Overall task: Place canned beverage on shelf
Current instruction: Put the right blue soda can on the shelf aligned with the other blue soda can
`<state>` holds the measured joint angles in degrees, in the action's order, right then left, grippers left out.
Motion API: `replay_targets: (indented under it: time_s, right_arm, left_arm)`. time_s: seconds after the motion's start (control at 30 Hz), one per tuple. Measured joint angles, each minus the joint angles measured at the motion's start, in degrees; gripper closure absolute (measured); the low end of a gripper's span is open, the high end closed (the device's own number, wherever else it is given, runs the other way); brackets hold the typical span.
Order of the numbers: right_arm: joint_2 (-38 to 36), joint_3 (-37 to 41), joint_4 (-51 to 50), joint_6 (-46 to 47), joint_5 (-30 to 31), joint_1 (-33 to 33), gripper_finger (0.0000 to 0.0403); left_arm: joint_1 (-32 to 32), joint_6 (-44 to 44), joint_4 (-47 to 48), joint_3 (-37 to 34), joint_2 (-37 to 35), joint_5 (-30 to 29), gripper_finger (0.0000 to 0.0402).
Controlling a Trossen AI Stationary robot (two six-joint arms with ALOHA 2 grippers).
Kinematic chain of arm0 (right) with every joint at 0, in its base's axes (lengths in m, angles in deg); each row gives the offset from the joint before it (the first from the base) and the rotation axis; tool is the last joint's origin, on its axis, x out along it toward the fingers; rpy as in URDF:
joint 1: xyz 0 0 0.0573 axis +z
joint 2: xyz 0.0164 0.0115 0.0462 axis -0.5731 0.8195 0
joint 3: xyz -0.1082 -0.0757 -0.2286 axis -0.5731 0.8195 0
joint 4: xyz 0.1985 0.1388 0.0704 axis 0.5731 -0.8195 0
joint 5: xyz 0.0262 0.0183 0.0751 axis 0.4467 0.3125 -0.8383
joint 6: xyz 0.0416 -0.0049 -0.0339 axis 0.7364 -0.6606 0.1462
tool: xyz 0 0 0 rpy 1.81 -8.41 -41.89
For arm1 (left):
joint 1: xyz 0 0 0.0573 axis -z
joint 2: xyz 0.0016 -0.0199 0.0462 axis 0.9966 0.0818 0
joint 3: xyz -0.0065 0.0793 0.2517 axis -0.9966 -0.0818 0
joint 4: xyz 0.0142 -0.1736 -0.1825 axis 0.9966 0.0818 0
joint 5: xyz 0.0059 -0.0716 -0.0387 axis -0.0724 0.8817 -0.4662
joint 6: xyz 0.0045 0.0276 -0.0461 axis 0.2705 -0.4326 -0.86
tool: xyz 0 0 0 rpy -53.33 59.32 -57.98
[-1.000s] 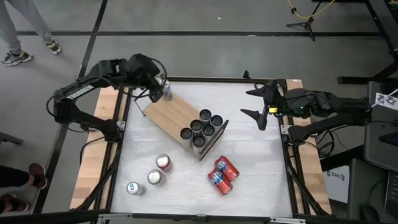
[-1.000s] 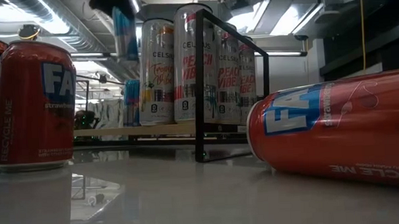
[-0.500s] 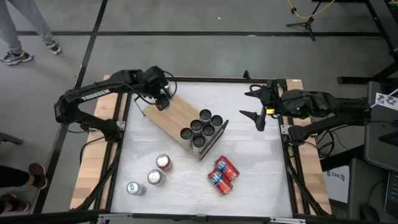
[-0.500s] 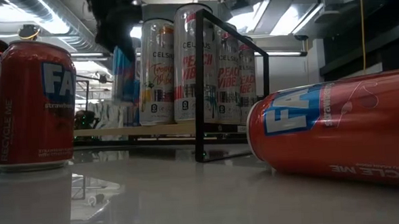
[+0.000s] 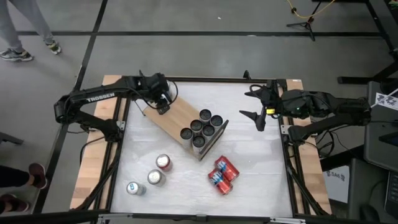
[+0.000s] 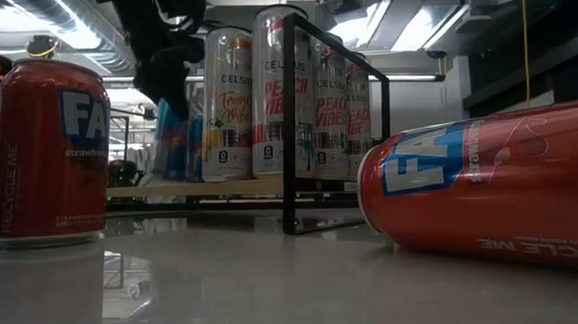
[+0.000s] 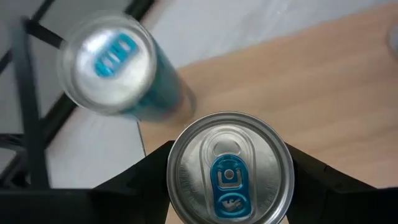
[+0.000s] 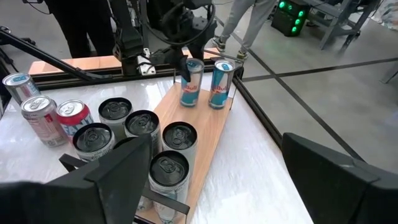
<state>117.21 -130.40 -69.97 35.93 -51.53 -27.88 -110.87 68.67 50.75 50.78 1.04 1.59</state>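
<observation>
Two arms are recorded at the white table (image 5: pixel 261 174). At the left, the left gripper (image 5: pixel 163 101) is positioned over the far-left end of the shelf (image 5: pixel 177 115), its fingers closed on a slim blue can (image 7: pixel 230 168), seen upright between them in the left wrist view. A second blue can (image 7: pixel 115 65) is shown just beside it on the same end of the board; in the right wrist view the two stand as a pair, the held one at (image 8: pixel 191 82) and its neighbour at (image 8: pixel 221 84). Toward the shelf's other end, a cluster of six dark-topped tall cans (image 5: pixel 202 127) is held against the black wire frame. Near the table's front-left, three upright cans (image 5: pixel 152 176) are set in a loose group. Front of centre, two red cans (image 5: pixel 222 174) are laid on their sides, touching. At the right, the right gripper (image 5: pixel 260 106) is suspended above the table's far-right part, well apart from the shelf, fingers spread and nothing between them.
</observation>
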Motion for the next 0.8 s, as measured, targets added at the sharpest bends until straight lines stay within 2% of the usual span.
replay_targets:
  time_s: [0.2, 0.8]
  right_arm:
    - [0.0, 0.0, 0.0, 0.0, 0.0, 0.0, 0.0049]
    - [0.0, 0.0, -0.3, 0.0, -0.6, 0.0, 0.0049]
  left_arm:
    - [-0.2, 0.0, -1.5, 0.0, 0.0, -2.3, 0.0182]
    - [-0.3, -5.2, -2.1, 0.0, 0.0, -2.3, 0.0182]
